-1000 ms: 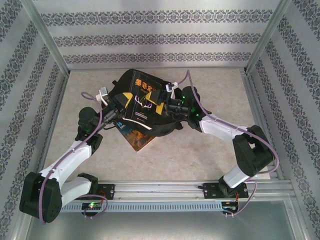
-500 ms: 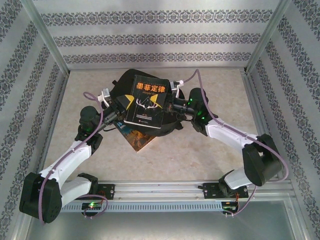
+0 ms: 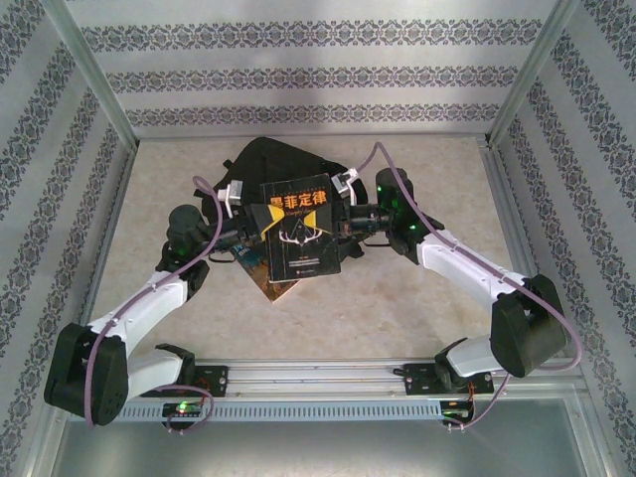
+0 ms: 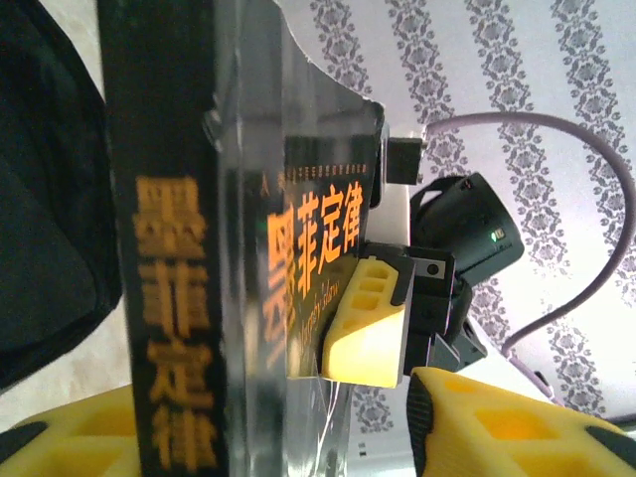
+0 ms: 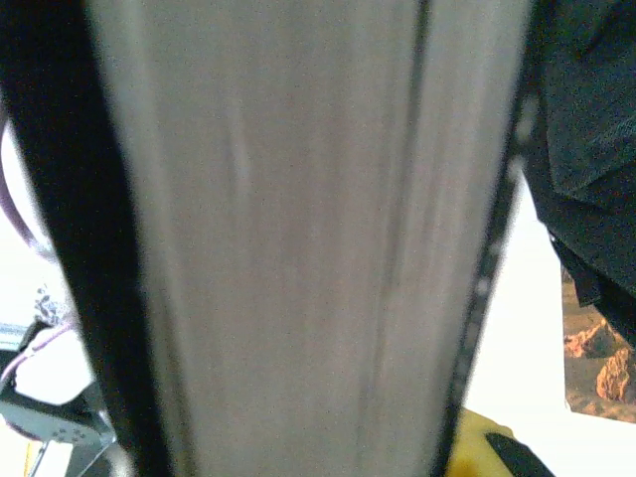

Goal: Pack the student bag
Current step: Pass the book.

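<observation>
The student bag [image 3: 268, 159], black and soft, lies at the back middle of the table. A black book [image 3: 298, 227] with an orange title is held in the air in front of it, cover facing up. My right gripper [image 3: 343, 221] is shut on the book's right edge; one of its yellow fingers [image 4: 368, 318] presses on the cover. My left gripper [image 3: 250, 227] is at the spine side, open, its fingers [image 4: 497, 427] spread either side of the spine [image 4: 169, 248] with a gap. The page edges [image 5: 298, 248] fill the right wrist view.
A second book [image 3: 266, 281] with a brown landscape cover [image 5: 596, 368] lies flat on the table under the held one, at the bag's front edge. Patterned walls and metal posts close in the table on three sides.
My right gripper has shut on the black book's right edge. My left gripper's jaws have parted off the spine. The book has turned and shifted a little toward the right and nearer.
</observation>
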Robot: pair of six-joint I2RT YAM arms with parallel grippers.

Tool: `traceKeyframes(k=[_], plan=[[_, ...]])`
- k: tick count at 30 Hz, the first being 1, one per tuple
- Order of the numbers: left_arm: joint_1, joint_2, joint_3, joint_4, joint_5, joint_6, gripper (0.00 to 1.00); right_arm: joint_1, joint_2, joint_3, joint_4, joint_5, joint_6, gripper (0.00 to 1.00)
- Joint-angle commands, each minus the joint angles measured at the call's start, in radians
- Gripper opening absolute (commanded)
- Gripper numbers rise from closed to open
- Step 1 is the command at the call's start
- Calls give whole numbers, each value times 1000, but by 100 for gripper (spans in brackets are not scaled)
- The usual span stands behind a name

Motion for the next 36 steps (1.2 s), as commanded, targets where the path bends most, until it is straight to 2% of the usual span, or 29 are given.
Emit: traceKeyframes(k=[1,4,9,11,13,16,17,21,27,30,36], plan=[[-21,-7,39,97,69,55,50,2,-29,42,-74,-89,-86,0],[-39,7,35,102,70,63,40,2,-21,51,-86,-92,-95,0],[-50,47,9,210,49,19,1,1,-20,56,-98,-75,-97,0],[-49,54,-9,269,7,-12,0,-3,-32,47,-98,-50,-90,4],[-49,57,-29,324,-53,-48,0,-10,-49,25,-77,-10,-61,28],[-48,45,-39,354,-141,-86,0,-19,-92,-55,63,58,58,48],[-49,35,-39,349,-167,-90,0,-19,-104,-77,111,72,98,50],[-50,-19,-42,260,-300,-69,0,-10,-168,-179,297,155,234,56],[-50,-76,-51,165,-453,-43,0,18,-304,-347,498,375,344,53],[-59,-61,-45,185,-471,-54,0,52,-314,-379,560,443,359,54],[-87,-31,-47,232,-516,-76,0,130,-230,-356,712,518,380,56]])
